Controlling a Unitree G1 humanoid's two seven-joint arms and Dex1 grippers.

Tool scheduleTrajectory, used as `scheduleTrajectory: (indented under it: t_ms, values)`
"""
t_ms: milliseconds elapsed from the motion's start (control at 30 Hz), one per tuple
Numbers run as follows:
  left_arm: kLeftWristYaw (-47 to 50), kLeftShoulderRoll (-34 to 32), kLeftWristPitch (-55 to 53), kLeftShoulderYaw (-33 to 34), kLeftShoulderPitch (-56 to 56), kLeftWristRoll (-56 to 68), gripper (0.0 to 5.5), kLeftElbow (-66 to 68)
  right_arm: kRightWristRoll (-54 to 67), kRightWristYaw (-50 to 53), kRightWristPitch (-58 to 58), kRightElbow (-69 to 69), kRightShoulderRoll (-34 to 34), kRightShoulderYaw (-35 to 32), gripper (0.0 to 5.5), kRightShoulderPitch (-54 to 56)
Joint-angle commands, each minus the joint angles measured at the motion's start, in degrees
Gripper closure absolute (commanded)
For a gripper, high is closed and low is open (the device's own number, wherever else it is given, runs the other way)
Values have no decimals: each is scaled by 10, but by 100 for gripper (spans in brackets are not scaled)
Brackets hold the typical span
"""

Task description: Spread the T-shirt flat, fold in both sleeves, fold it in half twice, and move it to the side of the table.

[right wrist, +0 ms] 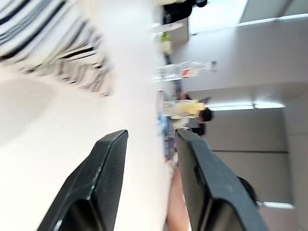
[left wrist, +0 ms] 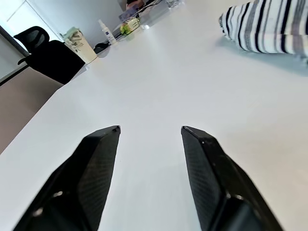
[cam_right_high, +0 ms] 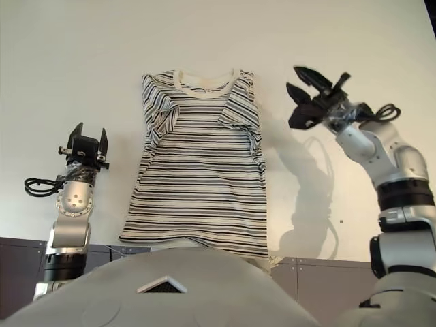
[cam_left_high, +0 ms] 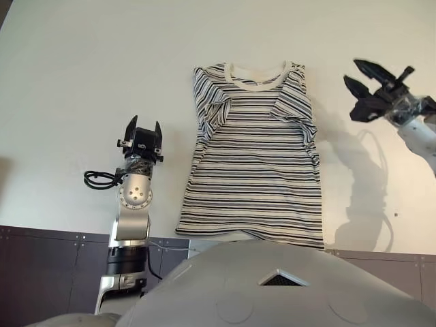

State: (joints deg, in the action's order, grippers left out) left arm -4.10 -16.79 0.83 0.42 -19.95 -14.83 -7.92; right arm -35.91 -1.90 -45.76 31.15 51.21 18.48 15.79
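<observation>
Left gripper (cam_left_high: pixel 145 127): fingers apart, holding nothing. It sits low over the table (cam_left_high: pixel 75 68), near the shirt's left side and not touching it.
Right gripper (cam_left_high: pixel 352 71): fingers apart and empty. It hangs above the table, well off the shirt's right shoulder.
Shirt (cam_left_high: pixel 255 157): striped, lying in the middle of the table between the grippers with the collar at the far end. Both sleeves lie turned in over the chest, and the hem is close to the near edge.
Step, as judged: sleeves look done, and the first half-fold is next.
Risk, sleeves: the folds sit puckered and loose. Dragging the cloth during the half-fold could pull them open.
Risk, pinch: a shallow grip may catch only the top layer, so the fold comes up skewed.
Risk, edge: the hem is close to the table edge. A low approach could strike that edge or push cloth off it.
Risk, timing: uneven lifting by the two arms would twist the shirt.
Hidden: part of the hem is covered.
Hard to tell: the right wrist view is smeared, so the cloth edge there is unclear. How flat the sleeve folds lie cannot be judged.
</observation>
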Motion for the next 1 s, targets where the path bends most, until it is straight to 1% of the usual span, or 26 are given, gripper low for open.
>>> scheduleTrajectory:
  t_ms: [33,167,267,400,533,600,667,733,767,833,867,900,967,1000]
  values:
    - [-44,-7,-11,-29,-3,8,313,-42,5,-37,-29,-47,0,19,372,-48]
    - [-100,-26,-14,-71,-30,6,313,-68,17,-71,-24,-97,-23,26,372,-71]
    - [-117,-43,-12,-72,-41,5,313,-76,21,-89,0,-136,-37,21,372,-97]
    - [-147,-77,0,-79,-52,0,313,-56,20,-106,45,-180,-63,23,372,-142]
    - [-204,-132,24,-78,-96,16,313,-74,27,-107,76,-221,-69,4,372,-176]
    - [-215,-155,42,-59,-101,21,313,-72,53,-86,84,-265,-69,-34,372,-212]
    - [-207,-168,51,2,-82,49,313,-91,91,-73,73,-325,-53,-88,372,-267]
    - [-227,-203,49,62,-73,74,313,-113,97,-85,41,-350,-13,-115,372,-341]
    - [-241,-218,49,77,-73,81,313,-118,87,-86,24,-350,2,-123,372,-369]
    - [-306,-285,97,79,-78,79,313,-92,31,-68,-19,-324,35,-133,372,-441]
    - [-339,-331,154,73,-114,58,300,-69,4,-59,-47,-307,53,-133,369,-461]
    - [-361,-361,196,72,-155,38,283,-62,-7,-56,-75,-290,70,-135,369,-469]
    - [-388,-399,268,67,-229,9,257,-51,5,-70,-130,-277,111,-136,369,-473]
    - [-391,-408,293,54,-233,-6,245,-40,14,-85,-147,-276,131,-130,369,-475]
